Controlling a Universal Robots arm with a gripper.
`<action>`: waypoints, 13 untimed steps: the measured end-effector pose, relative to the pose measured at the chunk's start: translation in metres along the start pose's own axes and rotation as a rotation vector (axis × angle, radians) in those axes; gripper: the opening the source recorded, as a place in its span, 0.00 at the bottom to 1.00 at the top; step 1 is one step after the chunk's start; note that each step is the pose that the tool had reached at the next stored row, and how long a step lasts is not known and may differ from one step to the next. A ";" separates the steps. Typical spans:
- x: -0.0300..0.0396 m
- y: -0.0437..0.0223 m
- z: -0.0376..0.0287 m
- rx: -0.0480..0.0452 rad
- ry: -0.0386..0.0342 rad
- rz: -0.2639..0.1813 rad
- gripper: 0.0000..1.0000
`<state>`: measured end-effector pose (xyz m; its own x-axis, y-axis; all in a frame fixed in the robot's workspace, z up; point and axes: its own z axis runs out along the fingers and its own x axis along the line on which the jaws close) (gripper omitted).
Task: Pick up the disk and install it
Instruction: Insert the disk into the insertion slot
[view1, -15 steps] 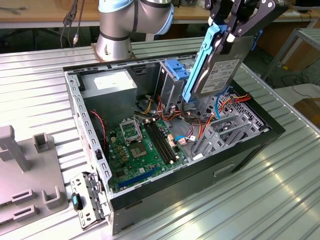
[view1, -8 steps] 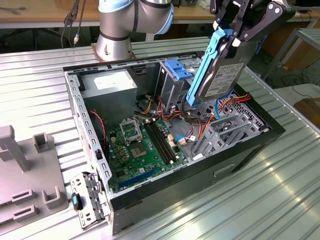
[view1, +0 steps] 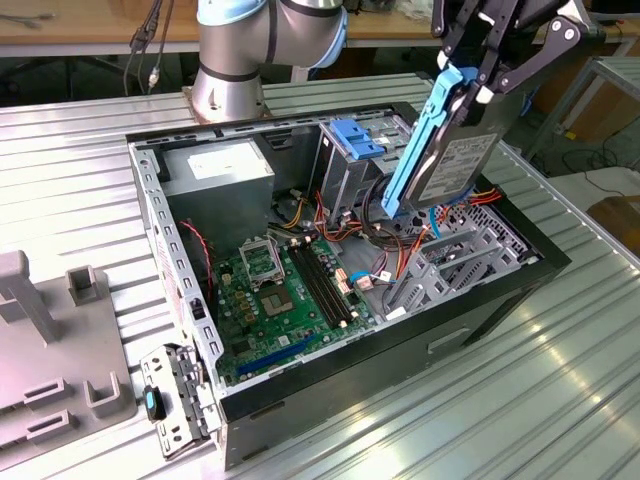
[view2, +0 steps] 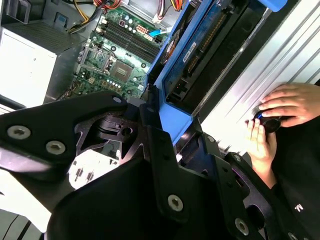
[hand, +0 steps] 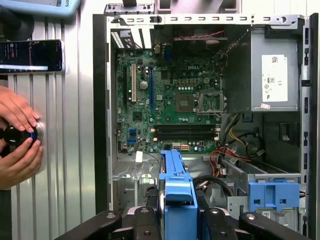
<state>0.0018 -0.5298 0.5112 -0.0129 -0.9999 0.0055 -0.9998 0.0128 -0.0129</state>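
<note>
The disk (view1: 452, 165), a grey metal drive with a pale label in a bright blue carrier rail, hangs tilted on edge above the drive-cage corner of the open computer case (view1: 480, 300). My gripper (view1: 478, 88) is shut on its upper end, black fingers (view1: 540, 50) clamping both sides. In the second wrist view the disk's blue frame (view2: 175, 95) runs away from the fingers (view2: 157, 145) over the case. The first wrist view has the disk's blue edge (hand: 176, 192) between the fingers (hand: 145, 222), over the bay area below the motherboard (hand: 170, 100).
A fixed blue bracket (view1: 355, 135) tops the upright metal cage beside the disk. Coloured cables (view1: 400, 250) crowd the bay. The power supply (view1: 220, 170) sits at the back. A person's hands (hand: 17, 135) rest on a controller outside the case, a phone (hand: 30, 55) nearby. A grey fixture (view1: 50, 350) stands at the exterior view's left.
</note>
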 end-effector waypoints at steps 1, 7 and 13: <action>0.0013 -0.0018 0.0007 0.0000 -0.0001 0.000 0.37; 0.0029 -0.0131 0.0055 0.0001 -0.0001 -0.008 0.37; 0.0041 -0.0211 0.0081 0.0000 -0.0001 -0.011 0.37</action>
<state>0.0229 -0.5342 0.5034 -0.0020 -1.0000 0.0055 -0.9999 0.0019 -0.0129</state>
